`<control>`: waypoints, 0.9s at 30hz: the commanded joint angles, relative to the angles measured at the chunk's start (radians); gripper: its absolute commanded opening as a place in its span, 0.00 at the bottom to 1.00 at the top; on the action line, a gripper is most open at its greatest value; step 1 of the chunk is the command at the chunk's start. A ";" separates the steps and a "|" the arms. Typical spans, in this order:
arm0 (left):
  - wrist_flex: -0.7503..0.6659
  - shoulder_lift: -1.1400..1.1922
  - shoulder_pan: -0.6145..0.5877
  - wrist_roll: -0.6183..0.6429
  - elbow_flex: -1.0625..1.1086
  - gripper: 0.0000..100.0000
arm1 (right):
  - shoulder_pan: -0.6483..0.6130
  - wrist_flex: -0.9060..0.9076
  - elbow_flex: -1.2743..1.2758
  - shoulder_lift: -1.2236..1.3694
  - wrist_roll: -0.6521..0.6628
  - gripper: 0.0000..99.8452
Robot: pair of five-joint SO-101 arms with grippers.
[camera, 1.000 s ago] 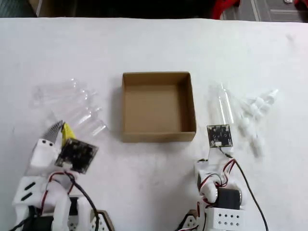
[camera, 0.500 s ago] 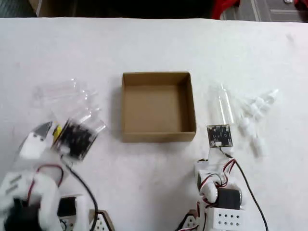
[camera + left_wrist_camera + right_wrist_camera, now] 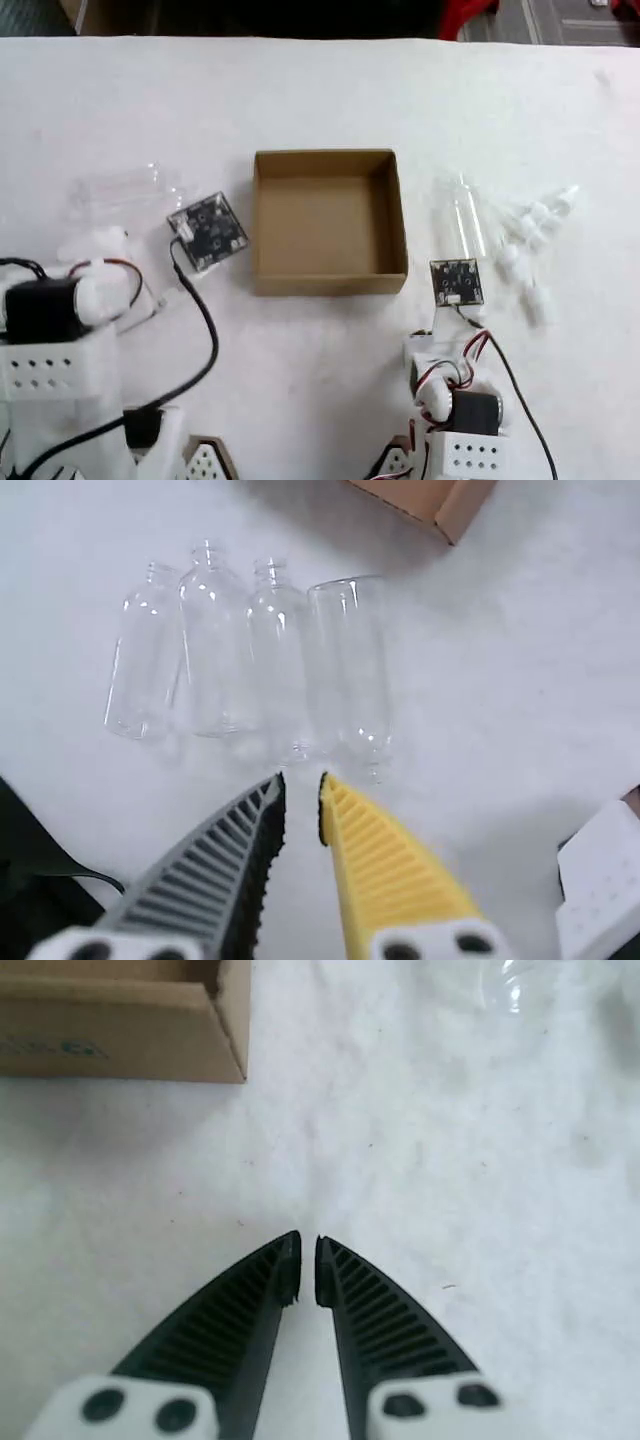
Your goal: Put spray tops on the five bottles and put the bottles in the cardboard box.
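Observation:
Several clear, capless bottles [image 3: 245, 645] lie side by side on the white table, left of the cardboard box [image 3: 328, 218]; some of these bottles [image 3: 118, 192] show past the left arm in the high view. My left gripper [image 3: 301, 780], with one grey and one yellow finger, hovers just short of the bottles, shut and holding nothing. One more clear bottle [image 3: 465, 220] lies right of the box, beside a loose heap of white spray tops [image 3: 530, 245]. My right gripper [image 3: 301, 1250] is shut and empty over bare table near the box's front right corner [image 3: 225, 1020].
The box is open and nothing lies in it. The left arm's camera board [image 3: 205, 232] and cable hang close to the box's left wall. The right arm's camera board [image 3: 456, 281] sits between the box and the spray tops. The table's far edge meets a dark floor.
The left arm has swung away from the front-left of the table, up and rightward over the bottles toward the box. The right arm has kept still.

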 commanded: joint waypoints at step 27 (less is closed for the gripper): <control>-0.132 0.065 0.012 0.141 -0.120 0.07 | 0.008 0.005 0.009 -0.005 -0.005 0.02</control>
